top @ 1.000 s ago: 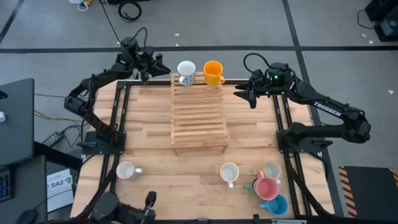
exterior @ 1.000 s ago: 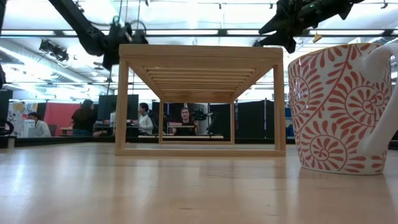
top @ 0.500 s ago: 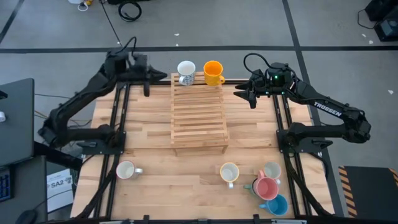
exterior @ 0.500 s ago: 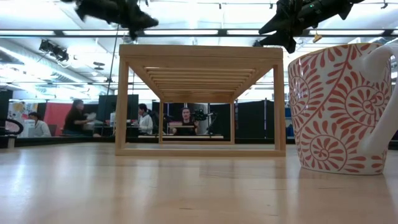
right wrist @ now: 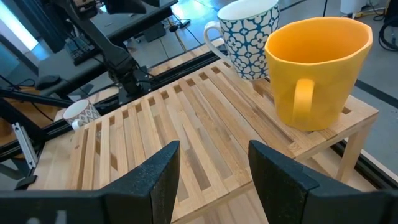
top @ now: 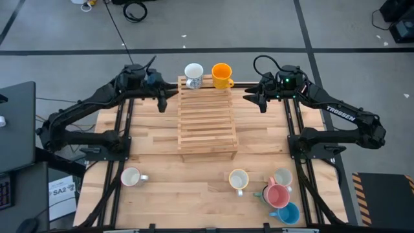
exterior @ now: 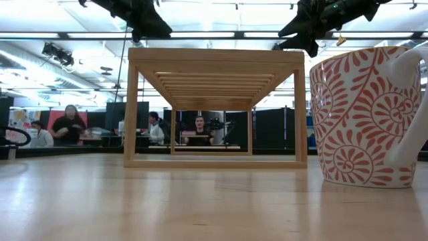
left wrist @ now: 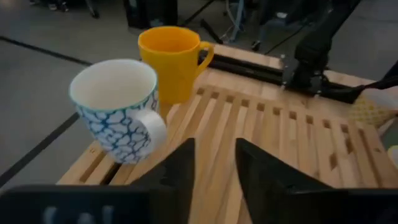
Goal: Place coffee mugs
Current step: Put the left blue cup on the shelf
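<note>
Moved: left end effector (top: 164,97) now nearer the rack (top: 206,120), fingers apart, empty; patterned mug (left wrist: 119,109) and orange mug (left wrist: 170,59) just ahead, parked on rack's far end. Right end effector (top: 253,99) apart, waiting opposite.

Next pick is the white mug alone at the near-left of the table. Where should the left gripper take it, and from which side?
Best guess: come straight down on the white mug and pinch the rim on the side away from its handle. It stands upright, mouth open upward, handle pointing toward the table's middle, with bare table around it. The left gripper, empty, hangs by the rack.
</note>
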Motion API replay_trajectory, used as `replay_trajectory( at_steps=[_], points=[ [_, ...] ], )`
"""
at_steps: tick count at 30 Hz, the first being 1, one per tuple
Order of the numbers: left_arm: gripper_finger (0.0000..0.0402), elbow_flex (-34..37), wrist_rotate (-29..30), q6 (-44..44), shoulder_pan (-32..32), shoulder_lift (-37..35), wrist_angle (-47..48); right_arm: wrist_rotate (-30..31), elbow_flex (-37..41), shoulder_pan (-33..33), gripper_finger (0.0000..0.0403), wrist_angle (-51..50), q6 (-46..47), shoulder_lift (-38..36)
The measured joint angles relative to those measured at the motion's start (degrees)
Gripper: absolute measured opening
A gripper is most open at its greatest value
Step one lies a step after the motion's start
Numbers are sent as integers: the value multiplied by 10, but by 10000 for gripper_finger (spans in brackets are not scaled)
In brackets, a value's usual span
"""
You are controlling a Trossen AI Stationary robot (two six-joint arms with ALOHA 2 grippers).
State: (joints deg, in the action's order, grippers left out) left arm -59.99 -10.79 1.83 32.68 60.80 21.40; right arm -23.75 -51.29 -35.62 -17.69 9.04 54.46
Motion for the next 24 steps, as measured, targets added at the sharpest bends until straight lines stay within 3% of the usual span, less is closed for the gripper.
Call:
replay_trajectory(
  at_steps=[4, 8, 11, 18, 24],
  points=[
    [177, 0, 15, -8, -18, 17, 13, 0, 0, 0, 197, 0, -1, 0],
    [199, 0, 23, -13, -29, 40, -1, 0, 0, 0, 197, 0, -1, 0],
    [200, 0, 40, -17, -33, 64, -21, 0, 0, 0, 197, 0, -2, 0],
    [189, 0, 153, -80, -37, 113, -45, 0, 0, 0, 197, 0, -2, 0],
    [188, 0, 181, -89, -45, 134, -77, 0, 0, 0, 197, 0, -2, 0]
  ],
)
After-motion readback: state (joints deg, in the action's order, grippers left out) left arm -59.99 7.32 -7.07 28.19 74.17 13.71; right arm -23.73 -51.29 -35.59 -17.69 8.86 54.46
